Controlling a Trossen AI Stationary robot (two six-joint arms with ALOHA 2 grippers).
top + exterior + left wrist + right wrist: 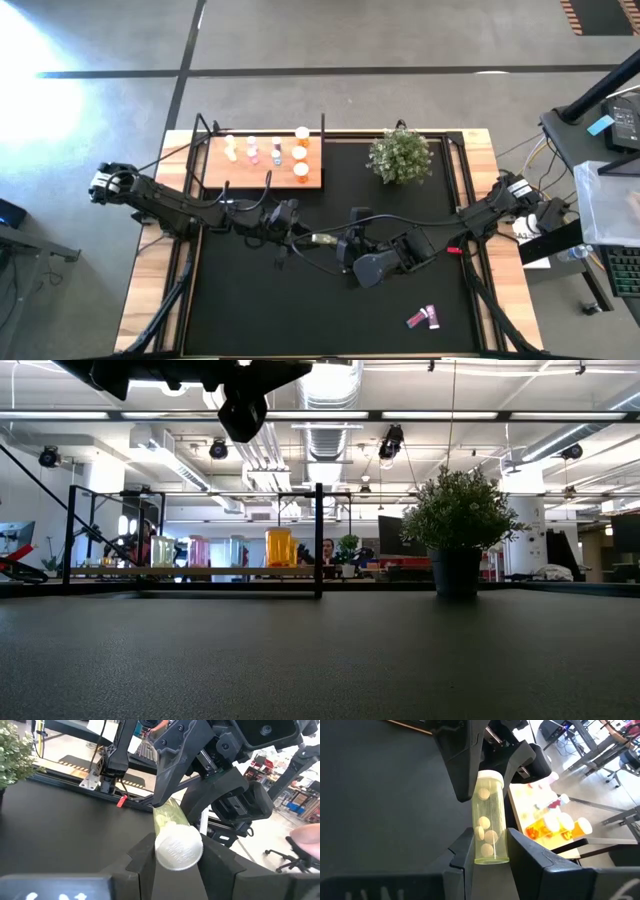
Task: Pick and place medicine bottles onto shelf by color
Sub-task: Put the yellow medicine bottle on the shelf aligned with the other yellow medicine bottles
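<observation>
Your two arms reach inward and meet over the middle of the black mat point(250, 300). Your left gripper point(312, 239) and right gripper point(340, 243) face each other, both clamped on one yellowish bottle point(489, 822).

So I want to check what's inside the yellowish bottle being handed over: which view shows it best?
The right wrist view: the yellowish bottle is seen side-on, its pale tablets visible. The left wrist view shows mainly its white cap; the high view shows a tiny sliver between both hands; the low view misses it.
</observation>
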